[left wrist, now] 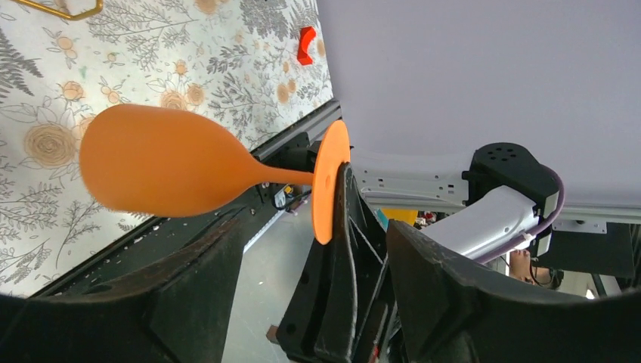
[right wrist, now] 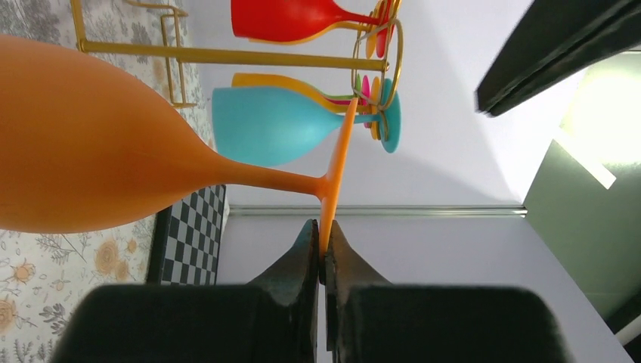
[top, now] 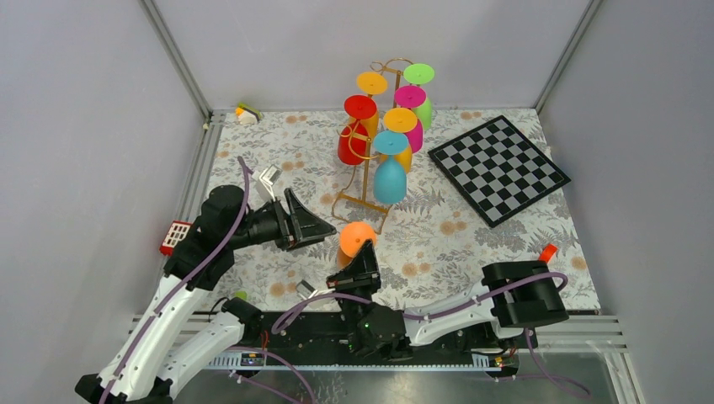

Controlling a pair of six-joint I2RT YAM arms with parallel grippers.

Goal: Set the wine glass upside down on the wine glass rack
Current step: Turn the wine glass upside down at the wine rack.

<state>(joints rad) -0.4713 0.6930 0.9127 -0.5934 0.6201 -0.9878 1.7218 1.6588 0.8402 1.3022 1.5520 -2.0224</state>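
An orange wine glass point(top: 357, 238) hangs upside down, foot on top, above the near middle of the floral mat. My right gripper point(right wrist: 323, 246) is shut on the rim of its foot point(right wrist: 338, 162), and the bowl point(right wrist: 91, 151) is free. My left gripper point(top: 327, 229) stands open just left of the glass. From its wrist the stem point(left wrist: 283, 177) lies beyond its fingertips point(left wrist: 227, 242) and touches neither. The gold wire wine glass rack point(top: 367, 172) stands behind the glass and holds several coloured glasses upside down.
A teal glass point(top: 390, 178) hangs at the rack's near end, closest to the orange one. A checkerboard point(top: 498, 168) lies at the right rear. Small objects sit at the mat's edges: a red block point(top: 548, 252), a red-and-white piece point(top: 174, 237) and a yellow-and-white piece point(top: 305, 289).
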